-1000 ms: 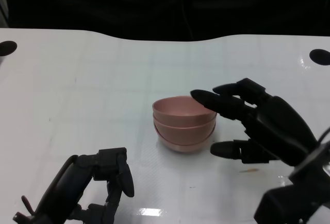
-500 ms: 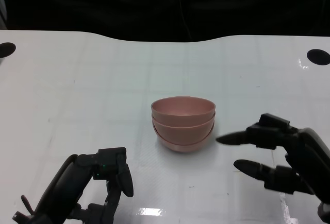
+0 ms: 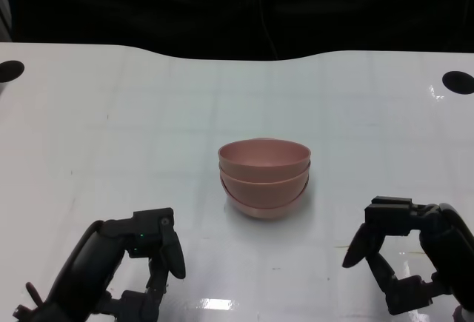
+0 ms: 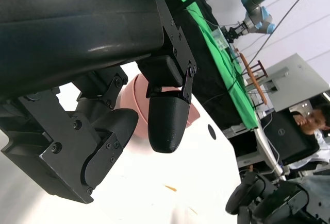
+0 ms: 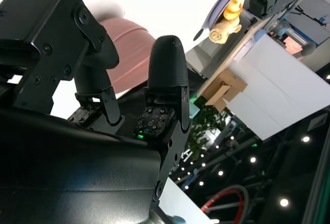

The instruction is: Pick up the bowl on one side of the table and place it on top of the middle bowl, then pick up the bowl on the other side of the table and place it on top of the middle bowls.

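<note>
Down at the near edge, the left hand (image 3: 137,263) sat with fingers curled in, holding nothing. Right hand (image 3: 411,255) likewise curled and empty, near the table's (image 3: 148,129) front right. Between and beyond them stood the stack of pink bowls (image 3: 264,175), nested upright at mid-table, apart from both hands; nothing visible inside the top one. Two dark round holes (image 3: 458,81) marked the table's far corners. Nothing stood between hands and stack.

Stacked bowls (image 3: 264,176) sit mid-table (image 3: 133,115), between both hands.
</note>
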Controlling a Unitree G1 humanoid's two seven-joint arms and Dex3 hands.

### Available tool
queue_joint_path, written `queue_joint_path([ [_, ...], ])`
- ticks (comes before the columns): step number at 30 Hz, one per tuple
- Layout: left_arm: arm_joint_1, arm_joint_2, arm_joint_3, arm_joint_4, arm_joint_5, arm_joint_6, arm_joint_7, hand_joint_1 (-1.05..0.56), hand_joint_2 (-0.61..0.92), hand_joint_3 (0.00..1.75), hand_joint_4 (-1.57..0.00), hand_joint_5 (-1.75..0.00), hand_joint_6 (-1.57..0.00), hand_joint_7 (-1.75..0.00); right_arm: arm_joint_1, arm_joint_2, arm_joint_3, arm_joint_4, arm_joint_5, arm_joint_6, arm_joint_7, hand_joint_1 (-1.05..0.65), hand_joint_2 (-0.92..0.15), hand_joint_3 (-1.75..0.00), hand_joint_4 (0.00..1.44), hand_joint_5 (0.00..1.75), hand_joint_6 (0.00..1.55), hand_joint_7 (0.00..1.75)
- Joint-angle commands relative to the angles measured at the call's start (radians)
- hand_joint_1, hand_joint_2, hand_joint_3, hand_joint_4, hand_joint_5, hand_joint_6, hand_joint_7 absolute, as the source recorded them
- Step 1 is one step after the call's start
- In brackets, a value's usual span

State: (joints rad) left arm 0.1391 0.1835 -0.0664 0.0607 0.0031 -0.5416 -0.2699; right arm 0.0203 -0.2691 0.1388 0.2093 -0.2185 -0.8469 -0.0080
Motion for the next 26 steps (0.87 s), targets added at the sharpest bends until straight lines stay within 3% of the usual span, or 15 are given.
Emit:
queue_joint_path([
  [1, 0.009, 0.009, 0.007, -0.009, -0.009, 0.011, -0.004, 0.00, 0.26, 1.64, -0.90, -1.75, -0.85, -1.53, -0.027, -0.017, 0.002, 0.036, 0.084, 0.007, 0.072, 0.35, -0.12, -1.75, 1.00, 1.74, 0.97, 1.40],
  [9, 0.000, 0.010, 0.006, -0.007, -0.011, 0.023, -0.005, -0.01, 0.26, 1.63, -0.89, -1.75, -0.86, -1.53, -0.059, -0.001, -0.008, 0.113, 0.150, -0.044, 0.168, 0.32, -0.07, -1.75, 1.02, 1.71, 0.96, 1.43],
  [26, -0.026, 0.022, 0.006, 0.027, 0.001, 0.002, -0.010, 0.02, 0.20, 1.68, -0.92, -1.73, -0.91, -1.46, -0.077, 0.021, -0.021, 0.131, 0.129, -0.038, 0.188, 0.28, -0.07, -1.75, 1.00, 1.73, 0.96, 1.37],
])
